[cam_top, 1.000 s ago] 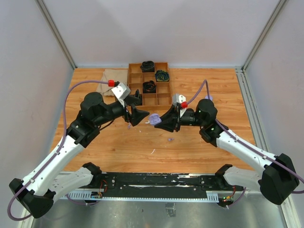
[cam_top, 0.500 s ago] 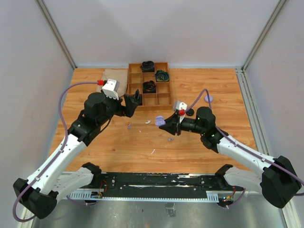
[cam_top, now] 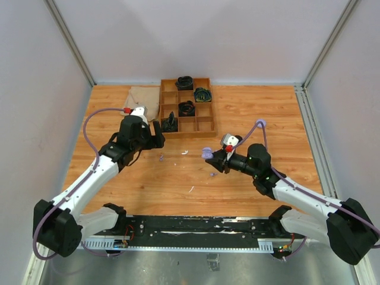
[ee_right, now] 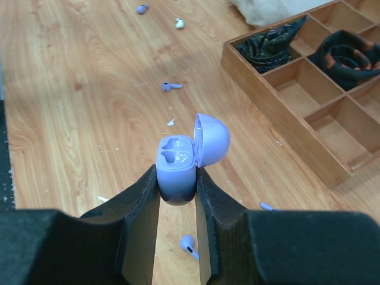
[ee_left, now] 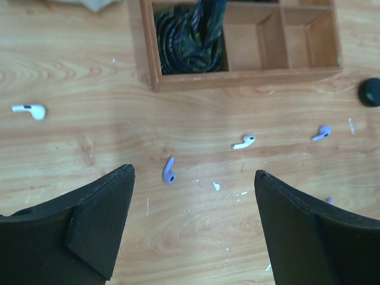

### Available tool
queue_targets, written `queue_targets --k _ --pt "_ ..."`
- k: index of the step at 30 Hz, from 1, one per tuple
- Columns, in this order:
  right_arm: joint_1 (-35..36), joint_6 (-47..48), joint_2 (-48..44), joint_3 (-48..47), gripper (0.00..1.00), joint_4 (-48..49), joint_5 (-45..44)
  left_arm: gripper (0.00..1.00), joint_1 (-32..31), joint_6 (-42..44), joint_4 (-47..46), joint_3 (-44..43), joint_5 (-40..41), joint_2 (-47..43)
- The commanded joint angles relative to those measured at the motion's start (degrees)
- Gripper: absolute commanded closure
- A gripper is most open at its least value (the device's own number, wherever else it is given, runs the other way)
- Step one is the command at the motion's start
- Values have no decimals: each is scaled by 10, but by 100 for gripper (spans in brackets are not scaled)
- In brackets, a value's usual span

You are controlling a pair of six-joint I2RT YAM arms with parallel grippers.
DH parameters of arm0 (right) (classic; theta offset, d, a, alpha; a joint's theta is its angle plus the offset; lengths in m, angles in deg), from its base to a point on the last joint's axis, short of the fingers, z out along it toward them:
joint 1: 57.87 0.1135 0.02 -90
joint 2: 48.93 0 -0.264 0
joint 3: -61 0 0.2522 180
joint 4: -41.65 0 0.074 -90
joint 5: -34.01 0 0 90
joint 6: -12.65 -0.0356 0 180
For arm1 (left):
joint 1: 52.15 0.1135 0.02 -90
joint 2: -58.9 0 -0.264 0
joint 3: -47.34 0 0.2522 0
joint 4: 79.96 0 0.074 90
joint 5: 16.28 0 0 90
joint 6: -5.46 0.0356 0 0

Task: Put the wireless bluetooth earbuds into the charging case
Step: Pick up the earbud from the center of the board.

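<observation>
My right gripper (cam_top: pixel 212 157) (ee_right: pixel 178 181) is shut on the lilac charging case (ee_right: pixel 176 166) (cam_top: pixel 207 152) and holds it above the table. The case's lid stands open and both sockets are empty. My left gripper (cam_top: pixel 166 126) (ee_left: pixel 193 173) is open and empty, hovering at the tray's front edge. Below it lie a lilac earbud (ee_left: pixel 170 172), a white earbud (ee_left: pixel 244 142), another lilac one (ee_left: pixel 321 133) and a white one (ee_left: pixel 29 110) at far left. The right wrist view shows lilac earbuds under the case (ee_right: pixel 189 244) and further off (ee_right: pixel 171 86).
A wooden compartment tray (cam_top: pixel 205 126) (ee_left: pixel 237 77) (ee_right: pixel 279 139) holding dark patterned cloths stands at the back centre, with a beige cloth (cam_top: pixel 139 98) to its left. A lilac puck (cam_top: pixel 260 123) lies to the right. A small black round thing (ee_left: pixel 370 92) shows at the left wrist view's edge.
The two grippers were close together at mid-table. The left arm has drawn back left toward the tray. The right gripper, still holding the case, has pulled back toward the near right.
</observation>
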Motion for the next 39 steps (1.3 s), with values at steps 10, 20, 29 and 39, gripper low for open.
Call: queue_targets --k 10,20,29,39 --pt "-6 29 -5 37 90 68 -106 16 7 -33 -48 -4 -30 156" --pt "-6 31 -10 41 89 69 -114 21 7 -30 -75 -30 -46 253" --pt "-6 32 -8 39 89 65 -114 22 7 -17 -73 -52 -72 321" --pt "-6 32 -8 39 89 64 -113 26 5 -14 -53 -36 -123 325"
